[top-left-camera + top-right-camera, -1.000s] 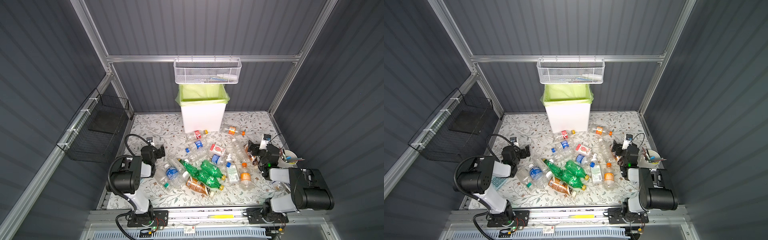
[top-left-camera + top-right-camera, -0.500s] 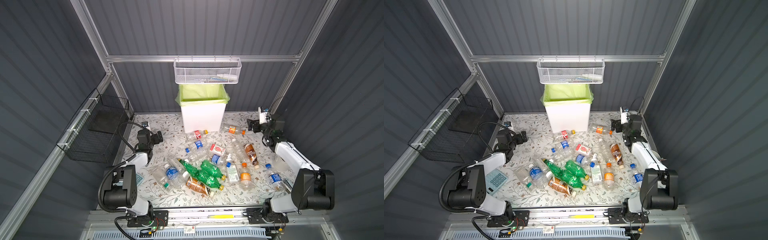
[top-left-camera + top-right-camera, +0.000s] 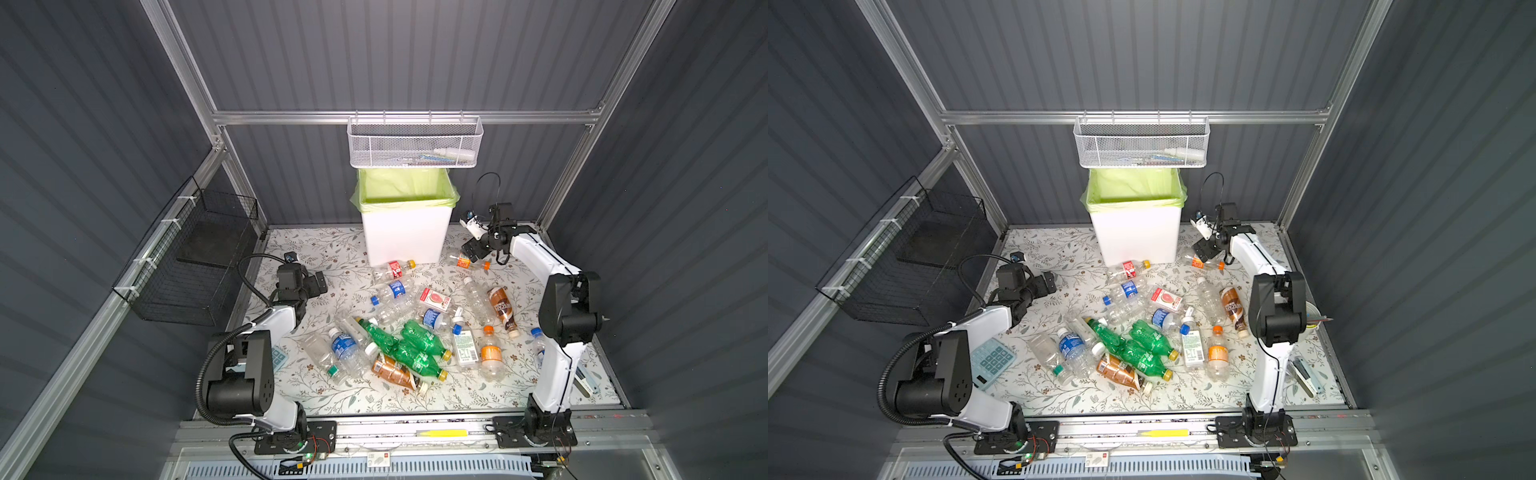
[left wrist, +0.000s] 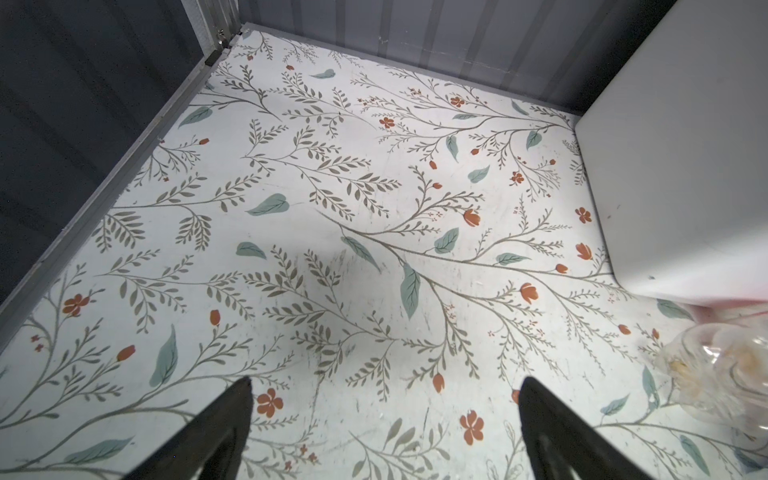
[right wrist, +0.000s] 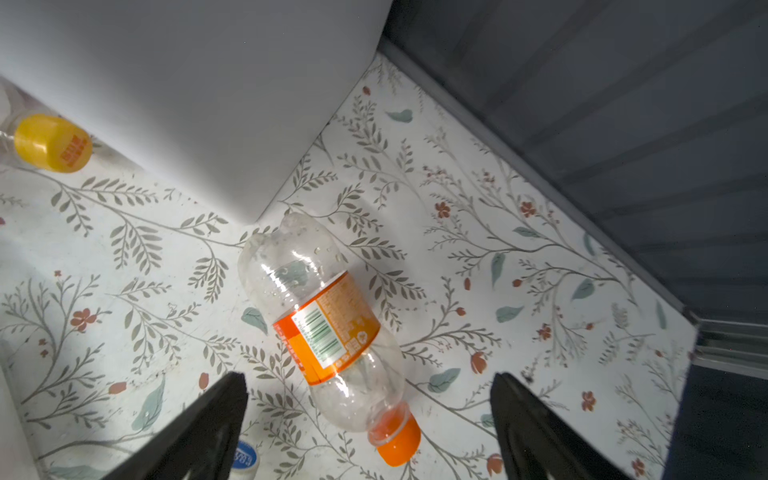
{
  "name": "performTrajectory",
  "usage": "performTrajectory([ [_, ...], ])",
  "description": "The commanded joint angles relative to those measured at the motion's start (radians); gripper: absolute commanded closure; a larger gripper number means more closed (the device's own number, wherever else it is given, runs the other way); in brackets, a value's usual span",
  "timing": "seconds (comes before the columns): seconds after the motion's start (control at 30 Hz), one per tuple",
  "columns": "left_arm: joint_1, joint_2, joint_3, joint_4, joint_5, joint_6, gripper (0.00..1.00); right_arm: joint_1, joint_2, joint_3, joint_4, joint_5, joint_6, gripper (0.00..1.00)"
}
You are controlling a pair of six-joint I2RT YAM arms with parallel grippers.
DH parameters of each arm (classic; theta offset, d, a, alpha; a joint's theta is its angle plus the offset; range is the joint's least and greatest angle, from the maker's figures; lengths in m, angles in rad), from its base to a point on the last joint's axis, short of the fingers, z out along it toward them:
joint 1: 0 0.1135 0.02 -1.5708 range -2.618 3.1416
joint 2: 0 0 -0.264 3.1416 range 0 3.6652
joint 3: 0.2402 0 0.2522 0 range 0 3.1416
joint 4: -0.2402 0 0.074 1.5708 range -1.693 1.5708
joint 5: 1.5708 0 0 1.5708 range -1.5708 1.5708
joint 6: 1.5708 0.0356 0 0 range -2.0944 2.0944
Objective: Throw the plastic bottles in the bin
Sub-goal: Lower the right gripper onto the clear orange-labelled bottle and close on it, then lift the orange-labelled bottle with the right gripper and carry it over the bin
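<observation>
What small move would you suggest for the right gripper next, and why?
Probably lower the right gripper over the orange-labelled bottle and close: its jaws stand open, with the bottle lying free on the floral mat between them, beside the white bin.

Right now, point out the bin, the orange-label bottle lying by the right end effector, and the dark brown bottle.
bin (image 3: 405, 239): in a top view, white front wall.
orange-label bottle (image 5: 328, 328): right wrist view, on its label.
dark brown bottle (image 3: 502, 306): in a top view, on its label.
</observation>
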Motion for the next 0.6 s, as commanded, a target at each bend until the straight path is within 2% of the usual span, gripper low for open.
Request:
performTrajectory([
  [0.0, -0.001, -0.028, -0.006, -0.042, -0.006, 0.011, 0.0, 0.009, 0.005, 0.022, -0.114, -0.066, -0.04, 0.08],
  [0.23, -0.001, -0.035, -0.019, -0.054, -0.011, 0.01, 0.0, 0.012, 0.052, 0.02, -0.129, -0.085, -0.056, 0.1],
  [0.43, -0.001, -0.041, -0.031, -0.053, -0.017, -0.004, 0.0, 0.016, 0.118, 0.066, -0.13, -0.033, -0.049, 0.17],
  [0.57, -0.001, -0.052, -0.035, -0.055, -0.019, -0.012, 0.0, 0.028, 0.156, 0.095, -0.11, 0.007, -0.031, 0.18],
])
